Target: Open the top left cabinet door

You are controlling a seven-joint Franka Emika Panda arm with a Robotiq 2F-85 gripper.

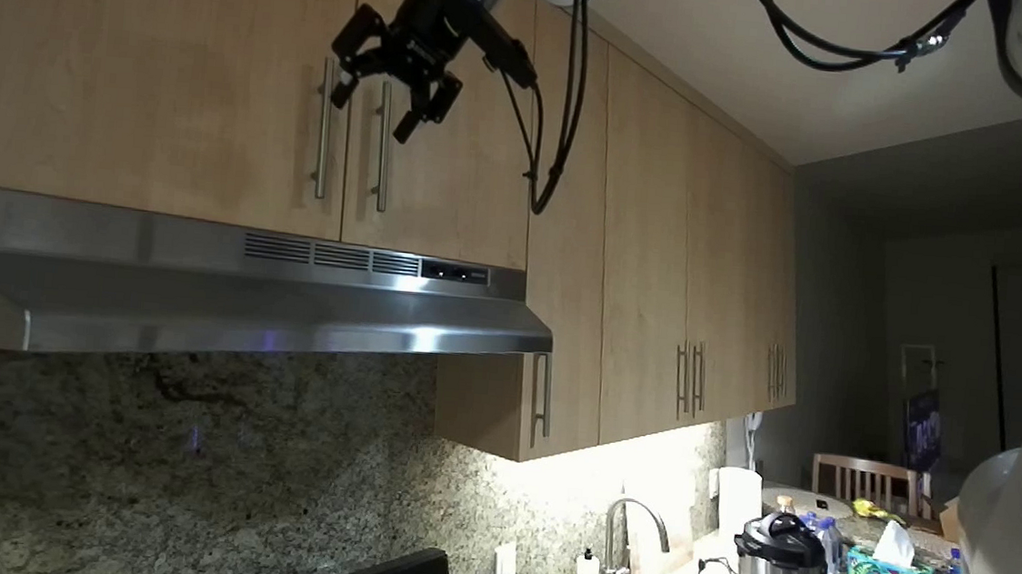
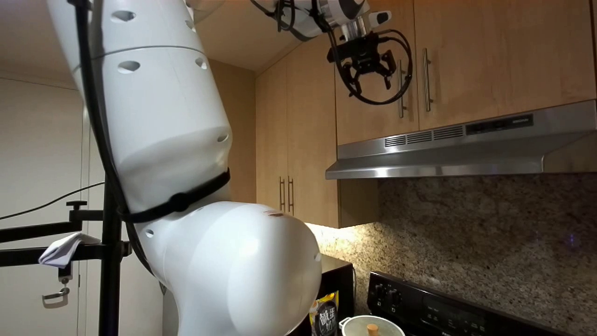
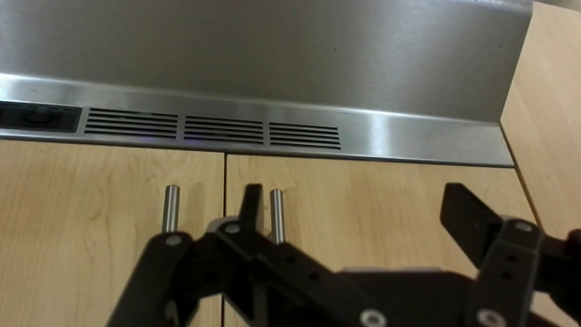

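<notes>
Wrist view: my gripper [image 3: 354, 193] was released, jaws spread wide, fingertips well apart, with a broad stretch of the top left cabinet door [image 3: 386, 204] visible between them. The picture stood upside down, range hood [image 3: 272, 50] uppermost. The door's silver bar handle [image 3: 277, 211] showed between my fingers, close to one of them and partly hidden behind my black linkage. I could not tell whether that finger touched the metal. In this view the finger lay between the handle and the seam to the matching door [image 3: 91, 195]; the matching door's handle [image 3: 171, 209] was beyond, outside my jaws. In both exterior views I hung in front of the upper cabinets, above the hood, fingers angled downward. In an exterior view the top left cabinet door [image 1: 154, 67] sat over the hood's left part, closed, handle upright along its right edge; one fingertip lined up beside the handle's upper part, the other in front of the matching door. In an exterior view both fingertips appeared against the door's panel [image 2: 373, 119], left of its handle. Depth to the panel: not readable.
</notes>
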